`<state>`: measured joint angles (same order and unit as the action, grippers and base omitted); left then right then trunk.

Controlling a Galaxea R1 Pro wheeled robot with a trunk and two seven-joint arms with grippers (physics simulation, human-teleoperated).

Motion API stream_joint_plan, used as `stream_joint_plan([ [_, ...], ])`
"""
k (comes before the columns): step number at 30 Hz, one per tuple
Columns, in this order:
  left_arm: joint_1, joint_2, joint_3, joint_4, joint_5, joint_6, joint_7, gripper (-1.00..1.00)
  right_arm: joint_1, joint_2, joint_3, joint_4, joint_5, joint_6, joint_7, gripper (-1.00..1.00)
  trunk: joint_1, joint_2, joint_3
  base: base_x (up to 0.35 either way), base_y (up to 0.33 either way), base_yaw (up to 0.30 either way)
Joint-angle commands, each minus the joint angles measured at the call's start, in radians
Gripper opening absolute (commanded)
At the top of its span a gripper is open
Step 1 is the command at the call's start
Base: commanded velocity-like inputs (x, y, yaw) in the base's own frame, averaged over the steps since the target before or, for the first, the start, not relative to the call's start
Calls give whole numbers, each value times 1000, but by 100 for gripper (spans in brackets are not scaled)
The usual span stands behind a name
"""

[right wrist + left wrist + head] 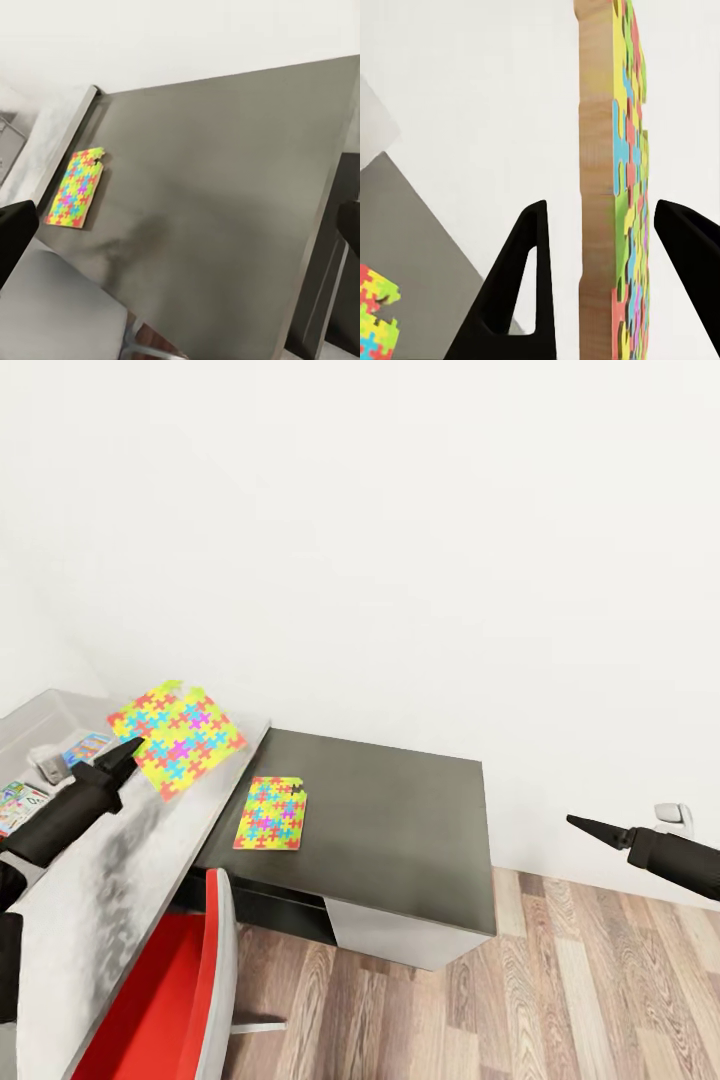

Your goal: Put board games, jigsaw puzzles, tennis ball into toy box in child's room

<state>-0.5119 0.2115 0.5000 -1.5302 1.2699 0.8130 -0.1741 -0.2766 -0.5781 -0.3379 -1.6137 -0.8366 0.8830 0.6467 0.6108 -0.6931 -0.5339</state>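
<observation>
While my left claw holds one puzzle edge-on, jaws not visibly touching, the toy box lies just behind-left. My right claw, wide open and empty, is well away.

Puzzle: wood-like edge (glossy printed face); cabinet top matt grey; floor wood-plank.

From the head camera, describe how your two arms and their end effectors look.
Both arms are matte black and rounded, with no cables or markings showing. The left end effector ends a thick ribbed black forearm in dark pointed fingers. The right end effector tapers to a slim black spike. In the left wrist view, its fingers are flat black wedges.
</observation>
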Motion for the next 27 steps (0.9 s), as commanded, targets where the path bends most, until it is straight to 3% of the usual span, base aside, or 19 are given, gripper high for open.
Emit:
stream_joint_plan([
  [1,-27,15,5,22,10,6,30,-100,-1,4,-1,0,0,6,3,100,0,-1,-1,0,0,0],
  [2,-84,43,11,71,36,6,93,-100,-1,13,-1,0,0,6,2,100,0,-1,-1,0,0,0],
  [6,-195,89,15,176,59,5,187,-100,-1,23,-1,0,1,6,2,100,0,-1,-1,0,0,42],
  [13,-402,164,6,422,62,3,251,-100,0,30,-3,-1,1,8,3,100,0,-1,-1,0,0,198],
  [14,-420,172,0,444,59,3,255,-100,0,31,-3,-1,1,8,3,100,0,-1,-1,0,0,165],
  [15,-458,188,-28,486,47,2,265,-100,0,31,-3,-1,1,11,3,100,0,-1,-1,0,0,84],
  [20,-476,198,-61,478,34,1,269,-100,0,32,-3,-2,1,11,3,100,0,-1,0,0,0,45],
  [27,-450,200,-69,441,32,-1,272,-100,0,32,-4,-2,1,7,3,100,0,-1,2,0,0,17],
])
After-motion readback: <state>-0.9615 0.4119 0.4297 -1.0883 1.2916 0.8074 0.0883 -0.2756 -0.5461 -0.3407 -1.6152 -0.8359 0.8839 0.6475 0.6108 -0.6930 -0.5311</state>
